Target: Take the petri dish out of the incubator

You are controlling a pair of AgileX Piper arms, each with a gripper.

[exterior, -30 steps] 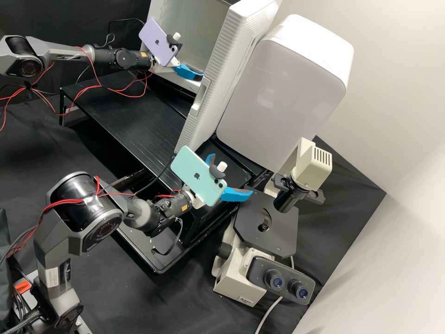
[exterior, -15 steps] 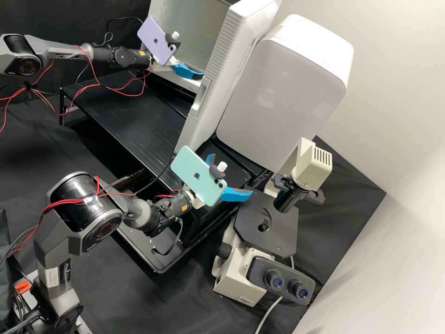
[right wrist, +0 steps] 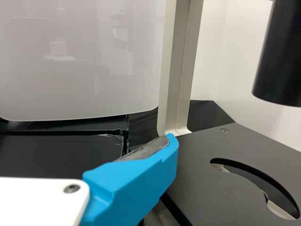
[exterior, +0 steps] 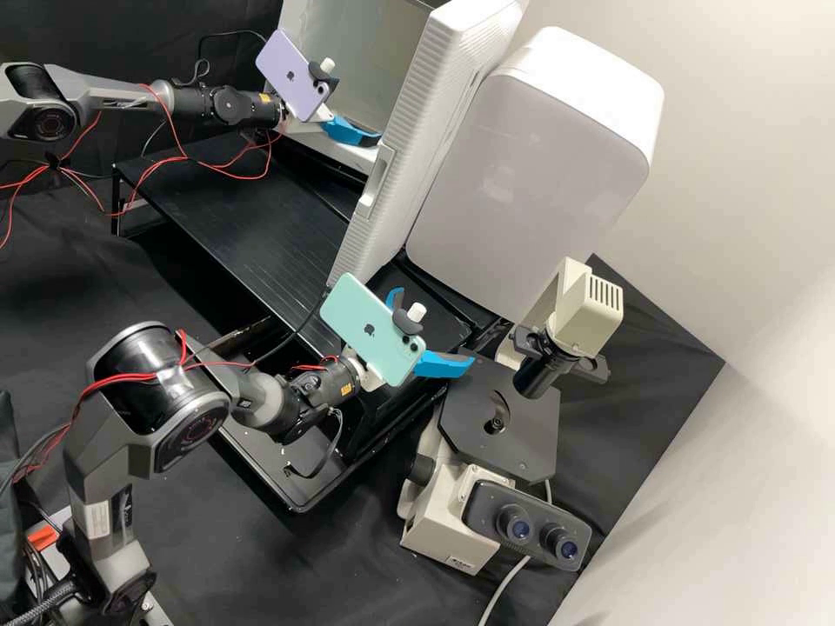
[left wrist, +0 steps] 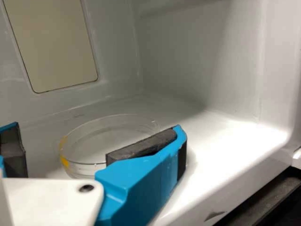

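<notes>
A clear petri dish (left wrist: pixel 106 141) with a yellow mark on its rim lies on the white floor of the incubator (left wrist: pixel 225 141). My left gripper (left wrist: pixel 94 141) is open inside the chamber, one blue finger (left wrist: pixel 141 174) off to the left of the dish and the other in front of its right part; I cannot tell if they touch it. In the high view the left gripper (exterior: pixel 350 132) sits at the incubator's opening (exterior: pixel 348 52), beside the open ribbed door (exterior: pixel 417 130). My right gripper (exterior: pixel 435 339) is open and holds nothing, its finger (right wrist: pixel 136 174) just above the edge of the microscope stage (right wrist: pixel 225 160).
A white microscope (exterior: pixel 470 513) with a black stage (exterior: pixel 496 417) stands at the front right, its dark condenser (right wrist: pixel 280 52) overhead. A black shelf (exterior: pixel 243 217) runs in front of the incubator. Red cables (exterior: pixel 130 174) hang from the left arm.
My left gripper has shifted a little up and to the left at the incubator's opening. The right arm has not moved.
</notes>
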